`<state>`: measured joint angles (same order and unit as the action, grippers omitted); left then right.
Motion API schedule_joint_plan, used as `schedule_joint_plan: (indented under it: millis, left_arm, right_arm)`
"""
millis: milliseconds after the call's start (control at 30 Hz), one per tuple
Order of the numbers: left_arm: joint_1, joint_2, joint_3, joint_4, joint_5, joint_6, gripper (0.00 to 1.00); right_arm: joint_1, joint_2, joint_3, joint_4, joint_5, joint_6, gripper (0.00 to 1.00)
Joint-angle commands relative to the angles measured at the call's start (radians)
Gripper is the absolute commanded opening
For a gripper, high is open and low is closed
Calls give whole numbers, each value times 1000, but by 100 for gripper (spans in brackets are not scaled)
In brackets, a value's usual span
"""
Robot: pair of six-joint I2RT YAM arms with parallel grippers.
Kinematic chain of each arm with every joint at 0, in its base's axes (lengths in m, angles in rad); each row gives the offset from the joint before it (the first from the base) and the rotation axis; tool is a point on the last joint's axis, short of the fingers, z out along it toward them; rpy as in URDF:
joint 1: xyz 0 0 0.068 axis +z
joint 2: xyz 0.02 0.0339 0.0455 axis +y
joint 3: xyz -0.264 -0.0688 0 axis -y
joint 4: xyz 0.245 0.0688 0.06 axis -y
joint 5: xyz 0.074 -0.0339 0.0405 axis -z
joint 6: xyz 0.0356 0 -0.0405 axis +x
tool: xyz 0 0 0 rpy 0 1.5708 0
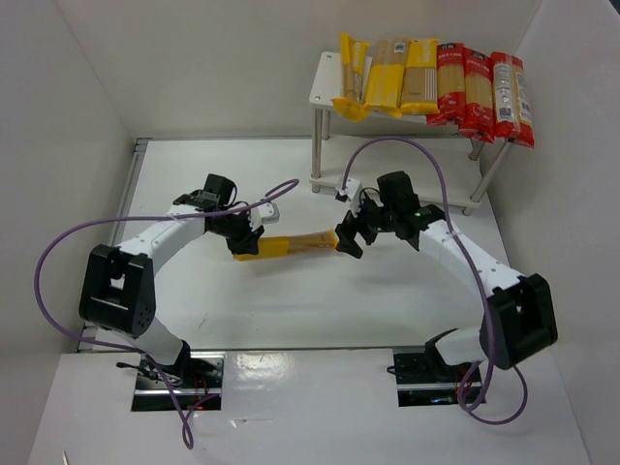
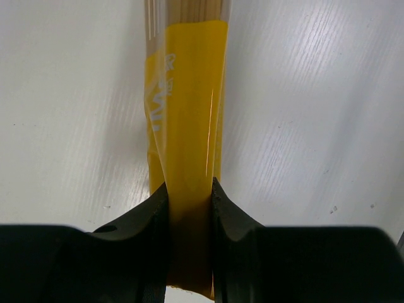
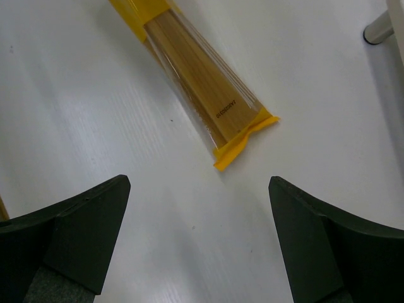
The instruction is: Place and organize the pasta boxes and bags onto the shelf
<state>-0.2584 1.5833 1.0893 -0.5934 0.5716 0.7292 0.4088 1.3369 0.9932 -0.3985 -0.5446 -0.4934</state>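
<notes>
One yellow pasta bag [image 1: 291,244] stretches across the table between my two grippers, tan spaghetti showing through its clear part. My left gripper [image 1: 247,242] is shut on the bag's yellow end; in the left wrist view the bag [image 2: 186,95] runs up from between the pinching fingers [image 2: 189,189]. My right gripper [image 1: 347,237] stands open just short of the bag's other end. In the right wrist view that crimped end [image 3: 243,142] lies ahead of the wide-open gripper [image 3: 199,189], untouched. The white shelf [image 1: 323,82] at the back right carries yellow bags [image 1: 387,73] and red bags [image 1: 480,87] side by side on its top tier.
White walls close in the table at the left, back and right. The shelf's thin metal legs [image 1: 318,145] stand just behind my right gripper, and one leg foot [image 3: 382,28] shows in the right wrist view. Purple cables [image 1: 407,143] loop over both arms.
</notes>
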Motion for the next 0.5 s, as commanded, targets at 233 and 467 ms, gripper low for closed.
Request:
schedule_joint_plan:
  millis: [233,467]
  left_arm:
    - [18,-68,11,34,122,-31,0]
    - [57,-89,11,23,157,-11,0]
  right_arm:
    - [65,312,218,24,-89,-237,99]
    - [74,536,429,-213,-160,-425,99]
